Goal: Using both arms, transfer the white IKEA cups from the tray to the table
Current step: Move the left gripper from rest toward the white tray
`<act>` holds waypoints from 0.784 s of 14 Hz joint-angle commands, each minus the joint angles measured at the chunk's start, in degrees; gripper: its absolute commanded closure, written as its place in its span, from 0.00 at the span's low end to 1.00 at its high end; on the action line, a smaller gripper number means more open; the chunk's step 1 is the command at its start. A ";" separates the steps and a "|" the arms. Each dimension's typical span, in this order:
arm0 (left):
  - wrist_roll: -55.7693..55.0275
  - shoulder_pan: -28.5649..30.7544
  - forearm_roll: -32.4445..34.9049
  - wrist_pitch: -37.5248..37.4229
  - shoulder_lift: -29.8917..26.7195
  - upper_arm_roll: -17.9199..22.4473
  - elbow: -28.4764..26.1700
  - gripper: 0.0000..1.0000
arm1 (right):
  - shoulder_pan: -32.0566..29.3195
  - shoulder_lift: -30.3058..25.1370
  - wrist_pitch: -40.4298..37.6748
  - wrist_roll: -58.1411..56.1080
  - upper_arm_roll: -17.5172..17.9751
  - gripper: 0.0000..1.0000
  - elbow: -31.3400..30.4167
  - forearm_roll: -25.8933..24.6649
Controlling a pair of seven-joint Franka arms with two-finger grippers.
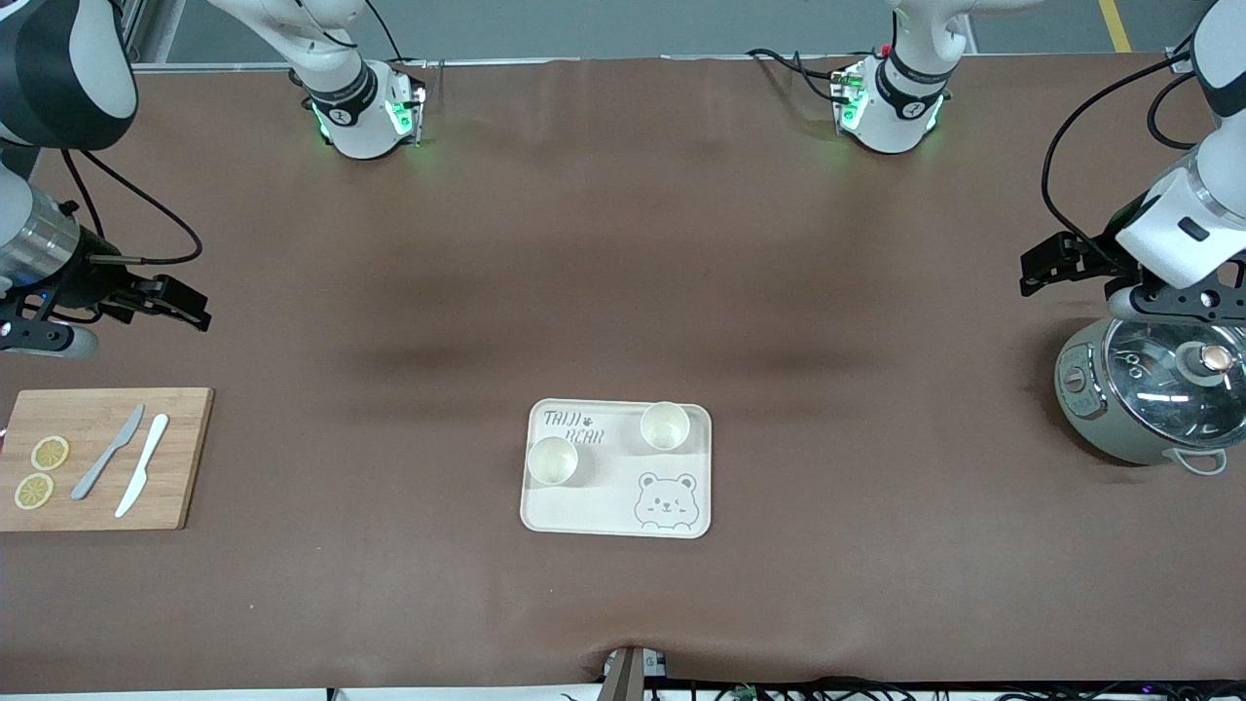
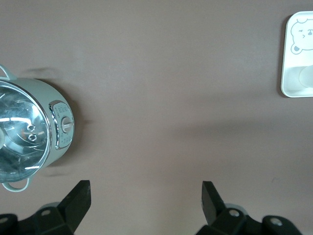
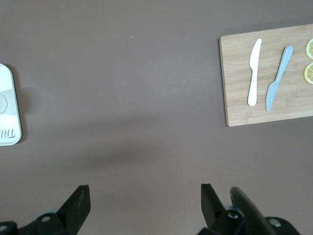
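Observation:
Two white IKEA cups stand upright on the bear-printed tray (image 1: 681,462) in the middle of the table. One cup (image 1: 552,460) is toward the right arm's end, and the other cup (image 1: 665,425) is a little farther from the front camera. My left gripper (image 1: 1178,295) hangs open and empty in the air by the grey-green pot (image 1: 1149,389); it also shows in the left wrist view (image 2: 145,196). My right gripper (image 1: 49,326) hangs open and empty above the table near the cutting board (image 1: 185,458); it also shows in the right wrist view (image 3: 144,198). Both are far from the cups.
The pot with glass lid (image 2: 29,137) stands at the left arm's end. The wooden board (image 3: 239,98) at the right arm's end holds a white knife (image 1: 142,464), a grey knife (image 1: 108,452) and two lemon slices (image 1: 49,453). The tray's edge shows in both wrist views (image 2: 293,73) (image 3: 10,107).

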 commanded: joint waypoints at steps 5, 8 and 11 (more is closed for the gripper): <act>0.27 -0.59 -0.46 0.08 0.08 0.26 0.67 0.00 | 0.02 -1.22 0.29 -0.02 0.12 0.00 -0.75 -0.42; -0.26 -0.68 -0.46 0.08 0.08 -0.26 0.67 0.00 | 0.02 -1.22 0.20 -0.02 0.12 0.00 -0.75 -0.42; -1.48 -1.21 -0.38 0.16 0.61 -1.23 2.07 0.00 | 0.02 -1.22 0.20 -0.02 0.12 0.00 -0.75 -0.42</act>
